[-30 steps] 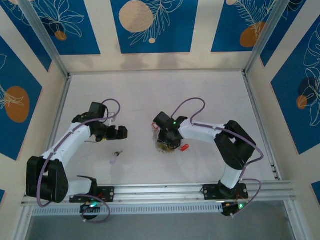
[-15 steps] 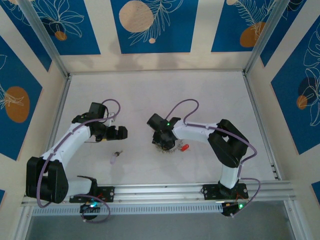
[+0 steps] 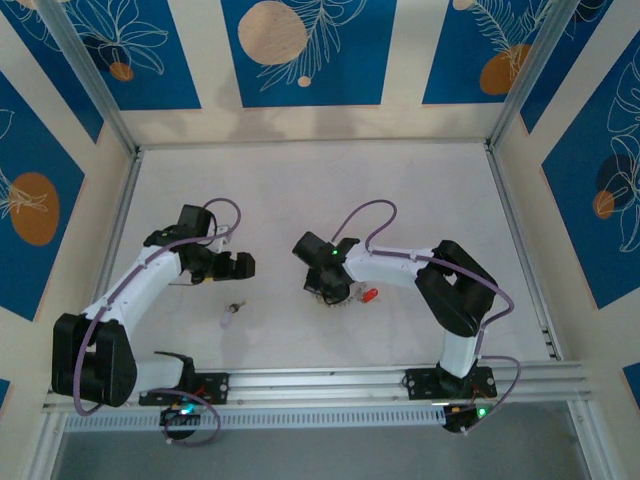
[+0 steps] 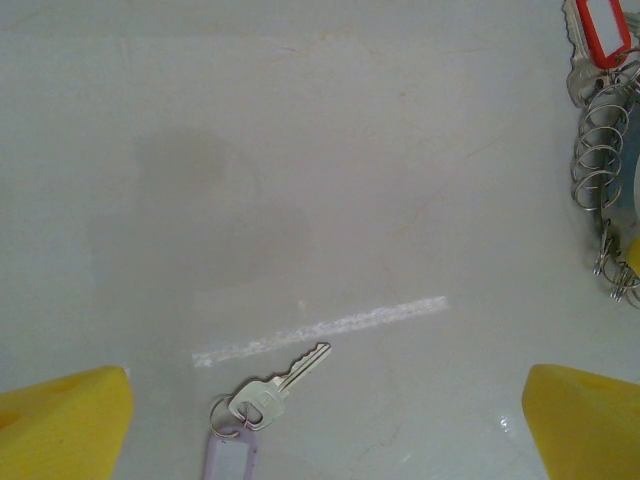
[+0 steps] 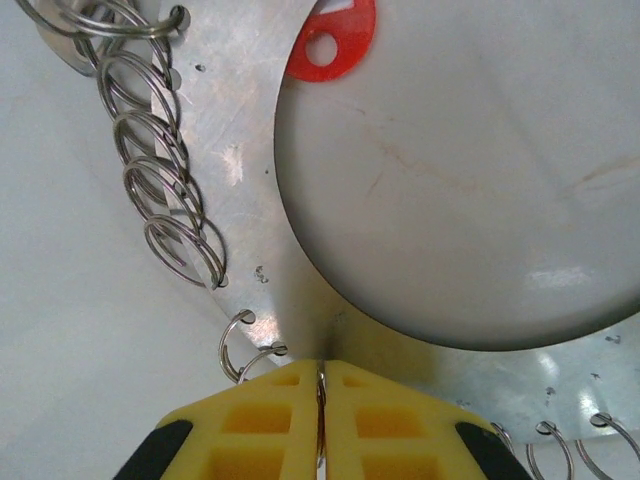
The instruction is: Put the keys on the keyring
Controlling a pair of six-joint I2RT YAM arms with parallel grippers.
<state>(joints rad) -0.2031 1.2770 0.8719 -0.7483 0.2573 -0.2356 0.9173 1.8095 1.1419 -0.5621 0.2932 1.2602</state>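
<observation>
Over the last second the right arm has swung a little to the left above the keyring point(image 5: 235, 110), and its jaws have almost come together. The right end effector point(image 5: 320, 395) is now nearly closed, its yellow pads meeting on the inner rim of the ring's flat metal band. Something thin and silvery sits in the seam between the pads. It is probably the band's edge, though it could be one of the small split rings point(image 5: 165, 165) threaded along the rim; the close view does not settle it.

The keyring lies on the bench point(image 3: 300, 190) under that wrist, right of centre. A red-headed key point(image 3: 370, 296) sits just beside it on the right.

Well to the left, a pale-headed key point(image 4: 268, 388) lies loose on the bench, close under the left end effector point(image 4: 325, 425). That end effector has not shifted and hangs with its jaws spread wide, holding nothing.

I take the closing to mean the ring is now gripped so it can be steadied or lifted. No key looks to have been threaded on by this move. The loose pale key seems the likeliest one for the left arm to fetch.
</observation>
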